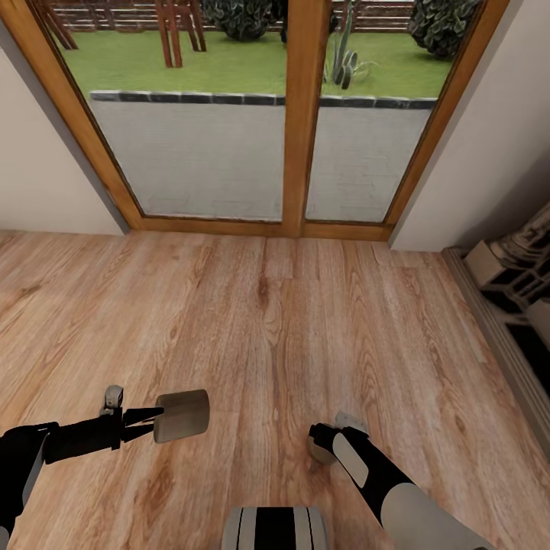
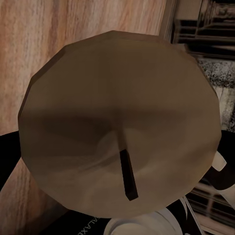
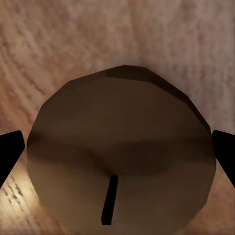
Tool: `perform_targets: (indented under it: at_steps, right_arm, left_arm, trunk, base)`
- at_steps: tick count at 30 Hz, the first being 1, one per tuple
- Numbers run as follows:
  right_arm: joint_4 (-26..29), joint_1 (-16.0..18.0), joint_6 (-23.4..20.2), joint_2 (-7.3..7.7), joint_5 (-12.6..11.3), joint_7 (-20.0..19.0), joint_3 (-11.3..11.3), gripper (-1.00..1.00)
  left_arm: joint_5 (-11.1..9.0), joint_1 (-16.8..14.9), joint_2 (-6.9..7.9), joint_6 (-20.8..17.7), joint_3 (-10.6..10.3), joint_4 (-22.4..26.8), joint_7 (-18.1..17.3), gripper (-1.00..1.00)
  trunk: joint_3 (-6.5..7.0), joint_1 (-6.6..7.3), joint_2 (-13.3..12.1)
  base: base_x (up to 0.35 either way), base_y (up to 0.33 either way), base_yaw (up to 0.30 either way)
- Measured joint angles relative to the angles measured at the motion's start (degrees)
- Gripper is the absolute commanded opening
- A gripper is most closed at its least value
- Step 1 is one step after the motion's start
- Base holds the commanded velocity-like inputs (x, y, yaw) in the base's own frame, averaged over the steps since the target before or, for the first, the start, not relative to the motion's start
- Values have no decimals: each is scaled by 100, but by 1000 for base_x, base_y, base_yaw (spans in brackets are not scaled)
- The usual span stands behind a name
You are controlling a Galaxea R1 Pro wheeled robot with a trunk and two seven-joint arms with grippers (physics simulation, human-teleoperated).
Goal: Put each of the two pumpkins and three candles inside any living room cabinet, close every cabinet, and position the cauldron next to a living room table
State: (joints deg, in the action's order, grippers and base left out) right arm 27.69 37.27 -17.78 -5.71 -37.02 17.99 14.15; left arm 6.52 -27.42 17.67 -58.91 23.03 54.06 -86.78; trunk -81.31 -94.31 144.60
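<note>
Both arms hang low over the wooden floor in the head view. My left gripper (image 1: 158,416) is shut on a stubby beige-grey candle (image 1: 182,415), held on its side. In the left wrist view that candle (image 2: 117,117) shows its flat top and dark wick close up. My right gripper (image 1: 327,443) is shut on a second candle (image 1: 319,452), mostly hidden behind the wrist. The right wrist view has this candle (image 3: 122,152) between two black fingertips (image 3: 10,154), above the floor. The pumpkins, cauldron, cabinet and coffee table are out of view.
A wooden-framed glass patio door (image 1: 304,114) stands straight ahead, with paving and lawn outside. White walls flank it. A carved stone fireplace with a dark opening runs along the right edge. Bare plank floor (image 1: 267,321) lies between me and the door.
</note>
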Motion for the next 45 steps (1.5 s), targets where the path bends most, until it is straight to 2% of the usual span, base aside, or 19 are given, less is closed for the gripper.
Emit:
perform_targets:
  at_steps: [7,8,24,28,29,32,35,39,41,45]
  right_arm:
    - [0,1,21,31,-91,-9,6,-100]
    - [1,1,8,38,14,-4,0,-100]
    - [20,-8,-15,70,-2,-52,-1,-100]
    - [134,-14,-114,101,-46,-305,-3,-100]
    - [265,-31,-334,106,-95,-510,-17,-100]
    - [717,-89,-644,111,-66,-733,-46,-100]
    - [859,-101,-706,113,-54,-767,-57,-100]
    - [907,-104,-762,120,-78,-777,-73,-100]
    - [917,-105,-812,117,-102,-779,-72,-100]
    - [925,-98,-1005,116,-102,-777,-74,-100]
  left_arm:
    - [0,-1,0,0,0,3,0,-100]
    - [-6,0,0,1,0,3,4,-100]
    - [3,0,0,1,-20,3,52,-100]
    - [33,-1,-14,-3,-41,0,104,-100]
    - [148,0,-22,-1,-45,-3,232,-100]
    - [271,0,-79,4,-39,-3,626,-100]
    - [277,0,-153,0,-37,-2,946,-100]
    - [281,0,-180,1,-35,-1,1388,-100]
    - [269,-1,-184,-4,-35,-1,1519,-100]
    - [267,0,-184,-8,-35,-1,1552,-100]
  trunk:
    - [0,0,0]
    - [22,3,-1]
    - [376,44,-22]
    - [465,55,-28]
    - [487,57,-29]
    - [553,65,-33]
    - [620,73,-37]
    - [708,83,-42]
    - [753,88,-45]
    - [841,98,-50]
  base:
    - [0,0,0]
    - [0,0,0]
    - [0,0,0]
    - [0,0,0]
    - [0,0,0]
    - [0,0,0]
    - [0,0,0]
    - [0,0,0]
    - [0,0,0]
    - [0,0,0]
